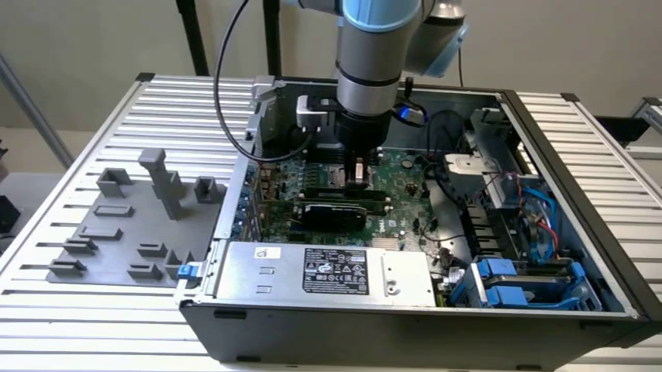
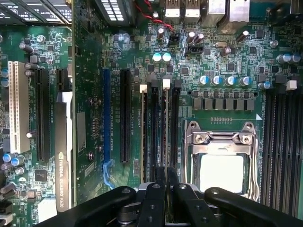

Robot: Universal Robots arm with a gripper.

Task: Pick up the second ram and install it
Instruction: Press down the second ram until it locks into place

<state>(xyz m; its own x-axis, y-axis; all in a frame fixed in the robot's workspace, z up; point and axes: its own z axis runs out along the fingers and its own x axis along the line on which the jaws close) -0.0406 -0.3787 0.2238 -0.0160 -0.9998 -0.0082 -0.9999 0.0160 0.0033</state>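
In the exterior view, the arm reaches straight down into an open computer case (image 1: pixel 579 232) that lies on a slatted desk (image 1: pixel 62 325), and the gripper (image 1: pixel 358 172) sits low over the green motherboard (image 1: pixel 398 186), just above a black graphics card (image 1: pixel 336 211). Beneath the fingers a narrow strip runs left to right, which looks like the second ram (image 1: pixel 359 172), though it is too small there to be sure. On the exterior view's left, a grey holder tray (image 1: pixel 129 232) with upright blocks rests on the desk beside the case, and a silver power supply (image 1: pixel 321 271) fills the near end of the case. In the wrist view, the fingers (image 2: pixel 152 208) stand close together over the bank of memory slots (image 2: pixel 158 127), closed on the thin top edge of the second ram (image 2: pixel 166 135), which runs along one slot with a white latch (image 2: pixel 166 84) at its far end. A neighbouring slot holds another stick (image 2: pixel 143 137), also ending at a white latch. The CPU socket (image 2: pixel 221 163) lies just beside these slots, and long black expansion slots (image 2: pixel 124 116) lie on the other side. Whether the held stick is fully seated cannot be told.
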